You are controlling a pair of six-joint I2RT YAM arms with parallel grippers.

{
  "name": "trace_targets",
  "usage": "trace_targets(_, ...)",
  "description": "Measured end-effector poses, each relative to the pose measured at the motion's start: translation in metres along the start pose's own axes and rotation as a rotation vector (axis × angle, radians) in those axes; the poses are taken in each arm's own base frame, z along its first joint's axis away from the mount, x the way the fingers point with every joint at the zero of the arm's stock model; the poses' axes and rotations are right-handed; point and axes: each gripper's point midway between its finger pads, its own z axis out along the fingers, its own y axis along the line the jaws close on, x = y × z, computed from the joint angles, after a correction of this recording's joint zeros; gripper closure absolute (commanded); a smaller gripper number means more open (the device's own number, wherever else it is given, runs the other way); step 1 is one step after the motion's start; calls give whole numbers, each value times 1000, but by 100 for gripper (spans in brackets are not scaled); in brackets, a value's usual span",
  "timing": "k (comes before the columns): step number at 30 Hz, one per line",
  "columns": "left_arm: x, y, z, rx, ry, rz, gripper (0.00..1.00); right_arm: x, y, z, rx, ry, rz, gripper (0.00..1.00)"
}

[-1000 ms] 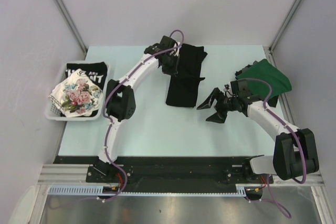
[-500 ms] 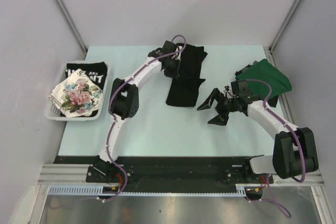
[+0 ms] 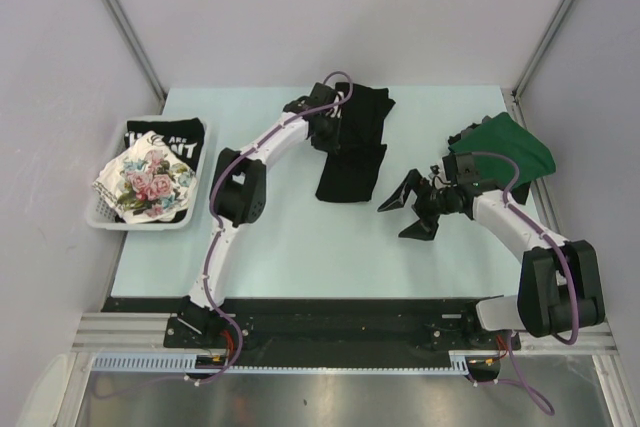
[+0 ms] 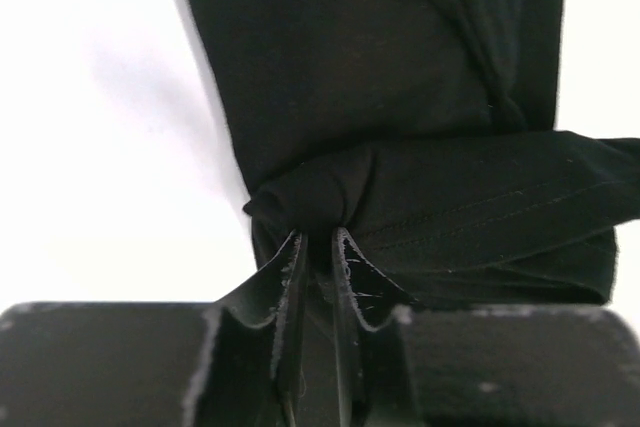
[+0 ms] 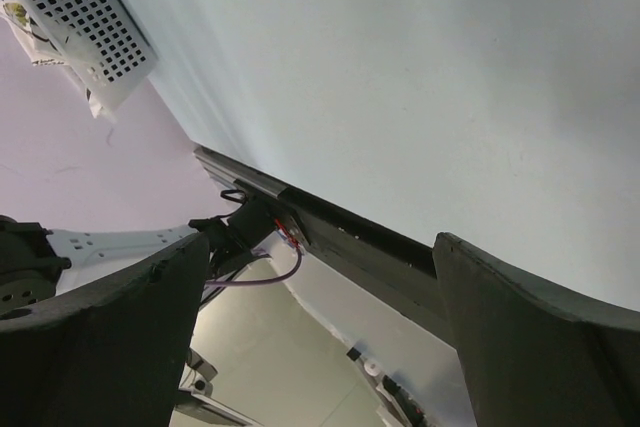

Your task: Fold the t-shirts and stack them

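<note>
Folding is judged barely begun: black shirt [image 3: 352,142] is bunched at near-closed left jaws, hold not determinable; right jaws stand wide, empty; green shirt [image 3: 512,147] and two shirts in the basket [image 3: 103,219] are judged outstanding.

We get bright, even overhead light in the top view, with faint soft shadows on the table [image 3: 300,247]. At the left wrist the table glares pure white and the black t-shirt [image 4: 380,97] loses detail. At the right wrist the near fingers [image 5: 100,347] look dark and soft-edged.
</note>
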Motion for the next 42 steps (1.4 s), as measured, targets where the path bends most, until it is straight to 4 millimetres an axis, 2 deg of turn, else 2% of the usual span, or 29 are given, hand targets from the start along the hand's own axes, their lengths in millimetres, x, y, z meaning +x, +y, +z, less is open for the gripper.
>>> trace_targets(8,4,10,4,-37,2,-11,72,-1,-1,2,1,10,10,0)
trace_targets(11,1,11,-2,-42,-6,-12,71,-2,1,1,-2,7,6,0)
trace_targets(13,-4,11,-11,-47,-21,-13,66,-3,2,1,-5,4,3,0)
trace_targets(18,-30,6,-50,-37,-98,-9,64,-4,2,1,-6,0,0,0)
trace_targets(22,-53,-7,-90,-1,-178,1,70,-10,0,-2,-1,-22,-6,0)
trace_targets(24,-56,-15,-110,32,-201,3,75,-24,1,-8,10,-69,-13,0)
trace_targets(26,-50,-19,-121,59,-206,3,77,-41,9,-18,18,-130,-42,0)
trace_targets(29,-31,-21,-119,81,-170,-4,78,-70,31,-38,17,-242,-121,0)
trace_targets(32,-8,-21,-105,93,-107,-12,78,-101,61,-64,14,-378,-226,0)
trace_targets(35,7,-25,-90,104,-60,-11,78,-120,80,-85,29,-483,-314,0)
trace_targets(39,17,-33,-78,123,-26,-5,76,-133,83,-96,95,-563,-399,0)
trace_targets(42,25,-39,-75,133,-6,1,73,-130,77,-92,146,-553,-432,0)
